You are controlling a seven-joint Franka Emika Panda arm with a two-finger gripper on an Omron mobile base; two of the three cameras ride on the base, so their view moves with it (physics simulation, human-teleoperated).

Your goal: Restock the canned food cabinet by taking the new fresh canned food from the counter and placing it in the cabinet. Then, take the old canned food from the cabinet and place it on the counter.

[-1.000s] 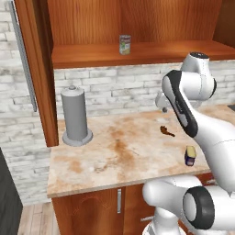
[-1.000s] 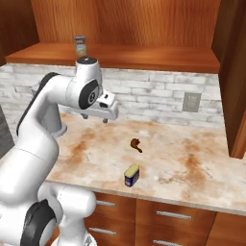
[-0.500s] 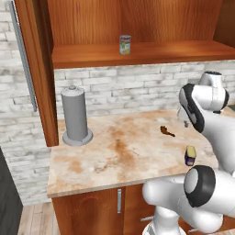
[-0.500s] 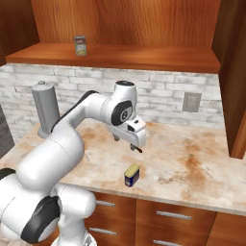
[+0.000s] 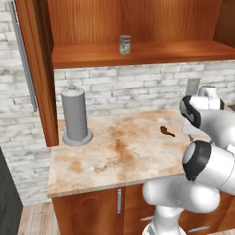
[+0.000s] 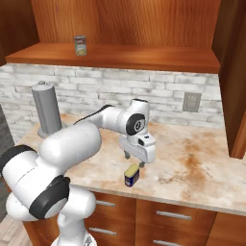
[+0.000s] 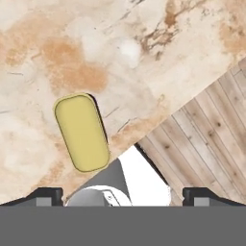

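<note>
The arm has been swinging from over the counter's [image 6: 202, 158] middle toward its front edge, and the gripper [image 6: 135, 160] is now hovering just above the new can [image 6: 131, 175], jaws spread and empty. In the hand view the can [image 7: 81, 132] is sitting at about nine o'clock. It is looking rigid, light and smooth-sided, blue-labelled with a yellow top; gripping across its narrow sides seems best.

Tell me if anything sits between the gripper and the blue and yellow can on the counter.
Nothing visible does. The gripper hangs open just above the blue and yellow can, which stands near the counter front edge. In the hand view the can's yellow top lies uncovered.
</note>
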